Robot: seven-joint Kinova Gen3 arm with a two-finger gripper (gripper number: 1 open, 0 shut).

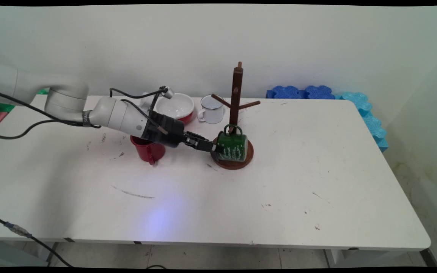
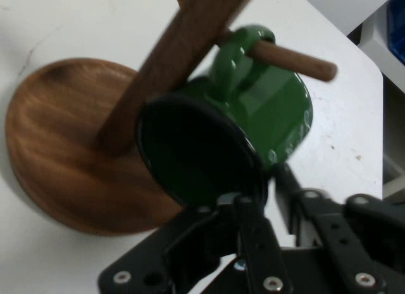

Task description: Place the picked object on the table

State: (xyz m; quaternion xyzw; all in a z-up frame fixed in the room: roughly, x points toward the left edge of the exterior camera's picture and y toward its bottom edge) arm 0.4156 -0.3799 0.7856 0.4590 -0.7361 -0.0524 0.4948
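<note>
So, gripper (image 1: 216,147) is at the rim of the green enamel mug (image 1: 233,146), one finger (image 2: 253,234) inside the mouth, the other finger (image 2: 297,202) outside the wall, pinched onto the rim. The mug lies on its side, mouth facing left toward the arm, with its handle looped over a low peg (image 2: 294,59) of the wooden mug tree (image 1: 236,99). In the hand view the peg passes clean through the handle. The mug's body sits just above the tree's round base (image 1: 241,161); can't tell if they touch.

The arm comes in low from the left, nearly horizontal, with black cables trailing off it.

Around it:
- red mug (image 1: 148,151) upright on the table, partly under the wrist, handle toward the near edge
- red bowl with white inside (image 1: 176,106) behind the wrist, toward the wall
- white enamel mug (image 1: 212,109) just left of the tree's post, handle facing left
- two upper pegs on the tree, both bare
- blue foam pieces (image 1: 359,102) along the far right edge of the white table (image 1: 317,189)

The tabletop has dark scuffs and a long smear near the front left.
</note>
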